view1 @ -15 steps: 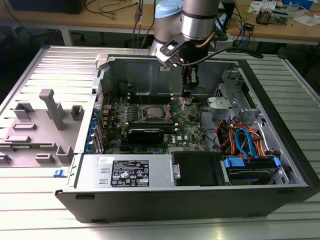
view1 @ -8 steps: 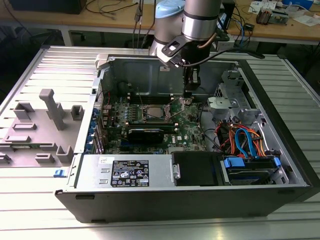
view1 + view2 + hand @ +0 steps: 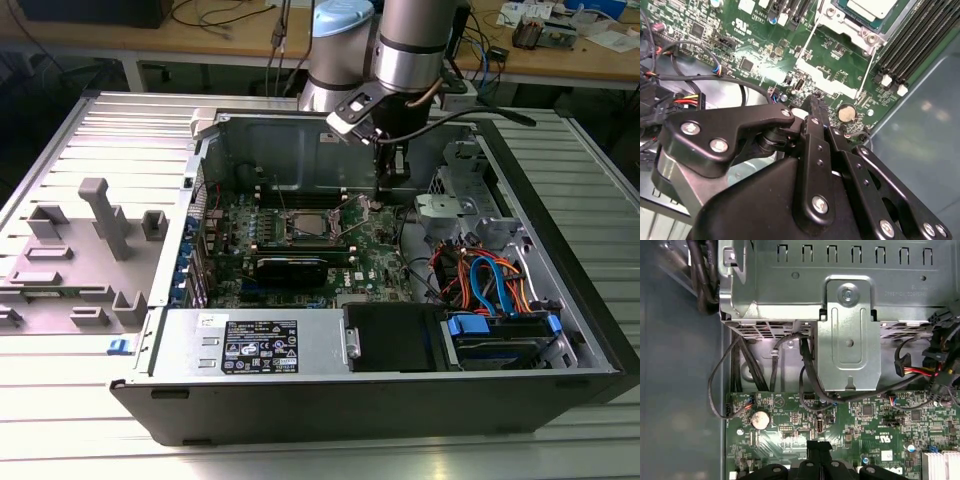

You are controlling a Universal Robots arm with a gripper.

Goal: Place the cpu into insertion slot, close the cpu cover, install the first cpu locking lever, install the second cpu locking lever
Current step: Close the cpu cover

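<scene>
ribbed grey metal formed the table (image 3: 60,400), and a wooden worktop (image 3: 230,45) strewn with cables ran across the back of the room. an open computer case (image 3: 330,400) lay on its side on the table, with a grey moulded stand (image 3: 95,250) beside it toward the exterior view's left. the arm (image 3: 410,50) reached down into the case over the green board (image 3: 375,255). near the board's middle sat the insertion slot (image 3: 283,228), and the cpu (image 3: 871,7) already lay in it, silver top showing. the cpu cover (image 3: 839,21) seemed to stand open, swung away from the chip toward the gripper. the thin locking levers (image 3: 809,42) looked unlatched beside the socket, so i judged the work to be at closing the cpu cover. the tool (image 3: 812,104) hovered apart from the socket, over the board near a coin battery (image 3: 845,114), its fingers pinched together on nothing. catching a lever would call for a narrow tip set on the wire handle, pressed down and tucked under its catch without scraping the board.
</scene>
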